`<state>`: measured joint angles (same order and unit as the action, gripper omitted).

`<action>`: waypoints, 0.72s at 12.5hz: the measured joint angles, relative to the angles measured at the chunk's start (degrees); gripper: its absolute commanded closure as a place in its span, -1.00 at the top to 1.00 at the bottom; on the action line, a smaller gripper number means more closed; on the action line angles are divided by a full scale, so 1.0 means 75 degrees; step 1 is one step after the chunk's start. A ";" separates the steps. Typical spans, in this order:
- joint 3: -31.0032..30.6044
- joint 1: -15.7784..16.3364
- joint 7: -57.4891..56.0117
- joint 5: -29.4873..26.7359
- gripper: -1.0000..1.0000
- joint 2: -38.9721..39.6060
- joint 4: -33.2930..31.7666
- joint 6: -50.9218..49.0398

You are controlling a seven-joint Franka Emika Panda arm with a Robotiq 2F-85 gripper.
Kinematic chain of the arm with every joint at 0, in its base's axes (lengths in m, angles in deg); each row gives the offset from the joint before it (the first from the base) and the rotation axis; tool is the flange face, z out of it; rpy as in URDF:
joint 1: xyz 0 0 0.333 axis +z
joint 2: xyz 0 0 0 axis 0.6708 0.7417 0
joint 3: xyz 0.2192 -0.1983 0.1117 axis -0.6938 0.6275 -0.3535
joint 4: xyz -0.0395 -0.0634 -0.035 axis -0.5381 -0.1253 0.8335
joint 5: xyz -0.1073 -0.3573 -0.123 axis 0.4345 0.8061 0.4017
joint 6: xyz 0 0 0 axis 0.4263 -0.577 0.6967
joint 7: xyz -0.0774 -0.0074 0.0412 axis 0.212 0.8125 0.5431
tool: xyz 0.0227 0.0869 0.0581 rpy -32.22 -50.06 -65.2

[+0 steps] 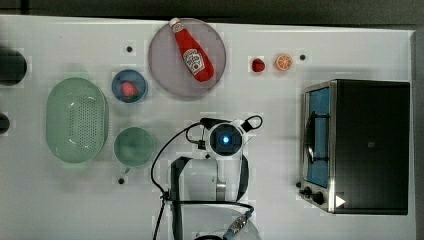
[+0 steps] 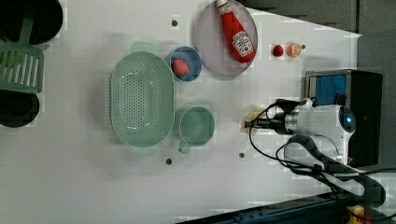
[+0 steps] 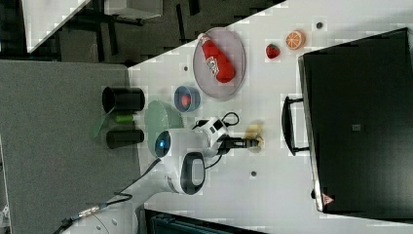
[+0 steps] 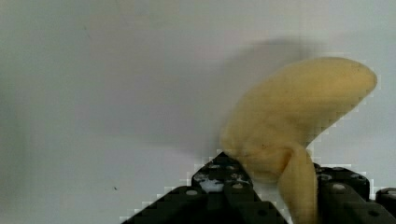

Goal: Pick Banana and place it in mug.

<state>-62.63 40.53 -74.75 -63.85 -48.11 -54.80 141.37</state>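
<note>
So the white bench (image 1: pixel 60 200) has a black toaster oven (image 1: pixel 370 145) at the top view's right and a green colander (image 1: pixel 76 119) at its left. The mug (image 1: pixel 134 146) sits just beside the colander. The tool (image 4: pixel 275 196) has its jaws narrowed around the banana (image 4: pixel 299 116), between mug and oven.

Claw (image 2: pixel 248 123) at the pale banana (image 2: pixel 254 115) on the white table (image 2: pixel 70 177), right of mint mug (image 2: pixel 196 126).

Three high cameras are looking down on the white rectangular table (image 1: pixel 350 30); the wrist camera is hovering close above it.
</note>
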 measured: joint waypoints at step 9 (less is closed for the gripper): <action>0.0286 -0.0090 -0.0019 0.0110 -0.49 -0.3656 0.0791 -0.3887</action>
<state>-60.48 39.86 -74.89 -63.03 -75.52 -48.87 112.22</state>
